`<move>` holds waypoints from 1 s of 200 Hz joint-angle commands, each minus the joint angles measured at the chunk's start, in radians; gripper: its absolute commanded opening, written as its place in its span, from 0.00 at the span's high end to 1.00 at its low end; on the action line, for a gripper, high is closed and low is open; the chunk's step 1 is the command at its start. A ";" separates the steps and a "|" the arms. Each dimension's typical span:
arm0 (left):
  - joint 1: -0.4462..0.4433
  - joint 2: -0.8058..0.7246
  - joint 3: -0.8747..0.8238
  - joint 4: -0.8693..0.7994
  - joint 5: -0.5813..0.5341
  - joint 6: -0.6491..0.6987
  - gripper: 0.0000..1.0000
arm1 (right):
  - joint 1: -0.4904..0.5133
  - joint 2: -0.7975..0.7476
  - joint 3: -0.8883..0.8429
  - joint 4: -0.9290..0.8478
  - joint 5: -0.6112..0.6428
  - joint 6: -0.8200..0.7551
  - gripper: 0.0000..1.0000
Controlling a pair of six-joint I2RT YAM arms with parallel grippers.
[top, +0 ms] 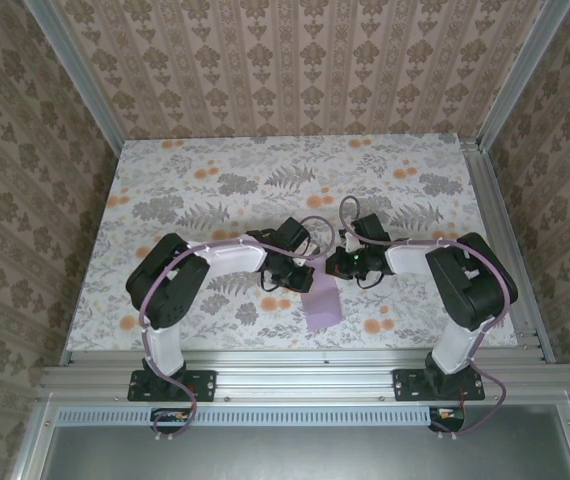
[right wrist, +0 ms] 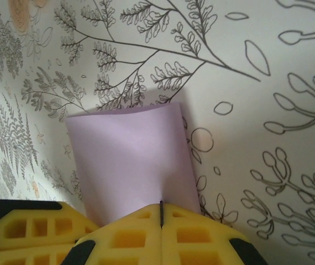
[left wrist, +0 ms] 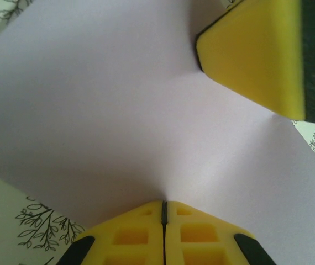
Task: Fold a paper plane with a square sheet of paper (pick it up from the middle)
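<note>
Holding thin pale lilac paper sheet (top: pixel 322 306): smooth, matte, gently bowed. It lies near front edge of grey-and-orange floral tabletop (top: pixel 265 170), between my arms. My left pincer (left wrist: pixel 164 212) clamped on its edge, my right pincer (right wrist: pixel 161 212) likewise, yellow pocketed pads (right wrist: pixel 193 237) pressed together. Open tabletop beyond.

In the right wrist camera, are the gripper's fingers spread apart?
No, the right gripper has its yellow fingers pressed together on the near edge of the lilac paper.

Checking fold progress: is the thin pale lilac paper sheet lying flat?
Bowed, not flat: the lilac paper sheet is pinched by the shut left gripper and right gripper, its far edge arching. Creases: cannot tell.
</note>
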 commanded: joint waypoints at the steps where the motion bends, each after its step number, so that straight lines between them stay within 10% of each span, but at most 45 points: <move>1: 0.002 0.062 -0.068 -0.098 -0.115 0.042 0.93 | -0.008 0.041 0.035 -0.022 0.056 -0.035 0.96; 200: 0.014 0.049 -0.107 -0.092 -0.100 0.052 0.94 | 0.001 -0.043 0.004 0.083 0.041 0.031 1.00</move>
